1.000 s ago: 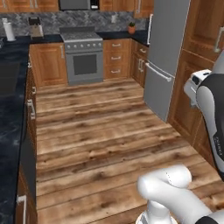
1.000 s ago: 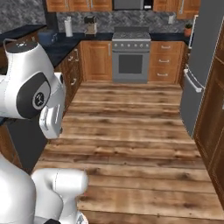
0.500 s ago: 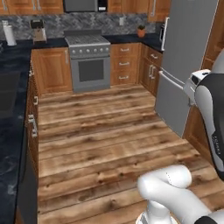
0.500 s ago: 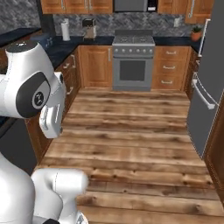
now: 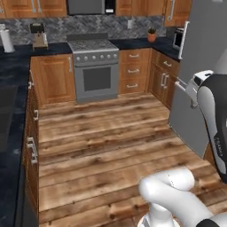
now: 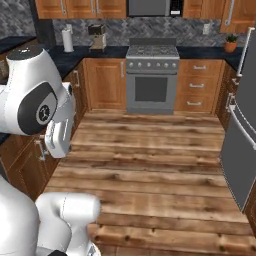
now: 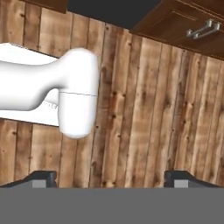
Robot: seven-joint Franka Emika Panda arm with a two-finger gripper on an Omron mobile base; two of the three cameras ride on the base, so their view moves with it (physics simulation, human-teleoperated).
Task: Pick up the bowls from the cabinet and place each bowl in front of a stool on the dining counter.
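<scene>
Hand view: gripper point(image 7: 111, 177) points down at the wood plank floor point(image 7: 144, 113), fingertips point(image 7: 43, 177) spread wide apart at lower left and lower right of the frame, nothing between them. A wooden cabinet front with a silver handle point(image 7: 202, 29) sits at the upper right of that frame; which unit it belongs to can't be told.

Left base view: stove point(image 5: 94, 66) with steel oven door at upper center, microwave point(image 5: 90, 6) above it at the top edge. Dark countertop point(image 5: 17, 66) runs along the left side and back wall; paper towel roll point(image 5: 6, 40) and coffee maker point(image 5: 39, 36) at upper left. Small potted plant point(image 5: 152, 34) upper right of center on the back counter. Grey fridge point(image 5: 201, 75) fills the right side.

Right base view: same stove point(image 6: 152, 77) at upper center, paper towel roll point(image 6: 67, 39) and coffee maker point(image 6: 96, 36) upper left, plant point(image 6: 230, 43) upper right, fridge point(image 6: 242, 135) along the right edge. Wood floor point(image 6: 150, 170) covers the middle and lower frame.

Bowls, wall cabinet, stools and dining counter can't be located in these views, so their position relative to the claw can't be told.
</scene>
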